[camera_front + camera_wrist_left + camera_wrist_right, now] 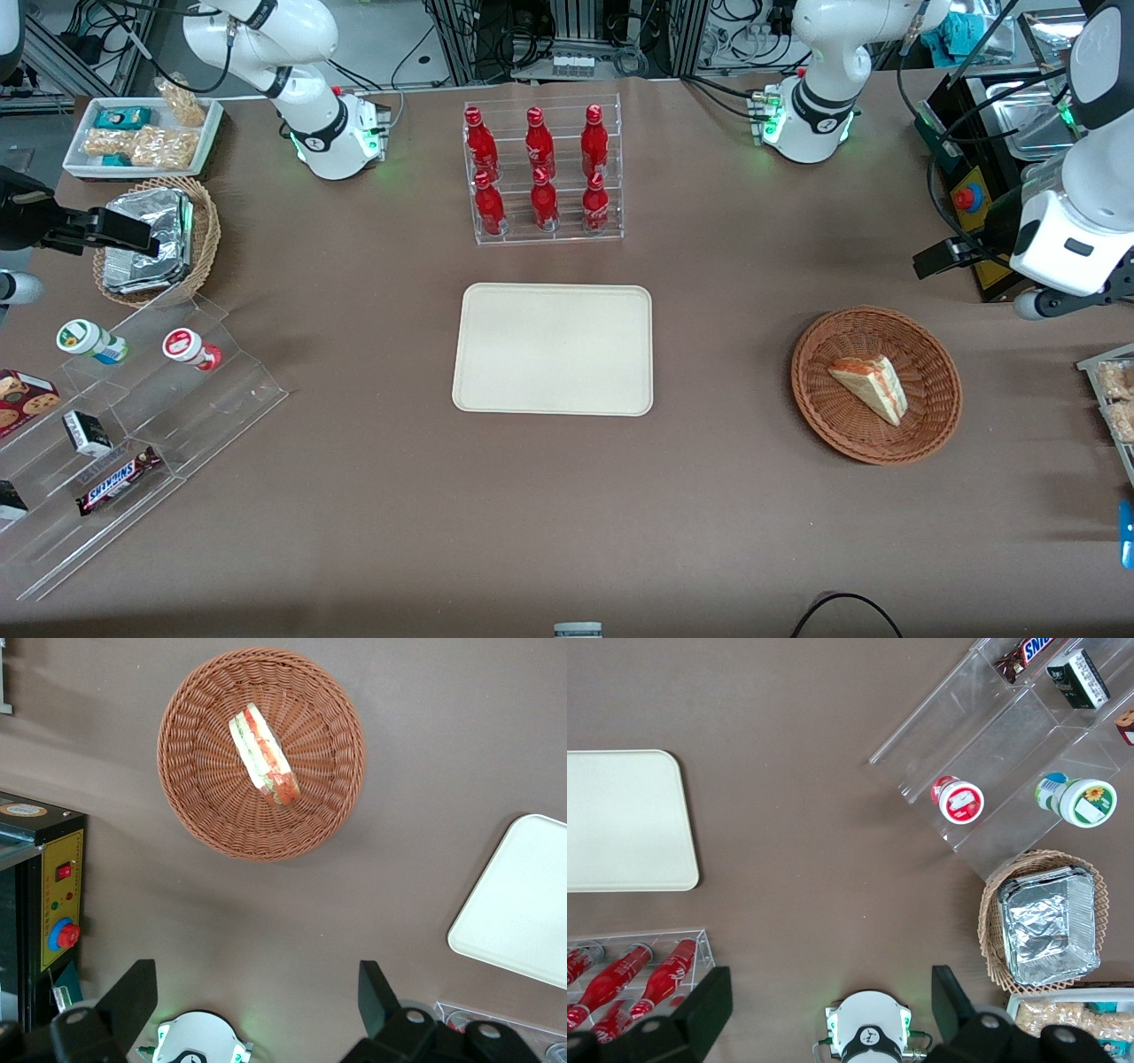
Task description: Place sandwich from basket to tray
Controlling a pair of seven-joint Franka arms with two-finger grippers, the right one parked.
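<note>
Snickers — the one legible wrapper, a brown candy bar [118, 479] — lies on the clear acrylic stepped rack [133, 425] nearest the front camera. Six red bottles [535, 168] fill a clear tiered stand. Mid-table sits the bare cream-beige rectangular tray [553, 348]. Toward the working arm's end, the shallow reddish-brown wicker basket [260, 753] holds the triangular white-bread sandwich [264, 755]. High above the table near that basket, the left gripper [257, 997] hangs with fingers spread wide — holding nothing.

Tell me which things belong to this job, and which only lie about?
Job: sandwich, basket, tray, open tool held high above the table beside the basket.
Lying about: red bottles, foil packets, Snickers bar.
</note>
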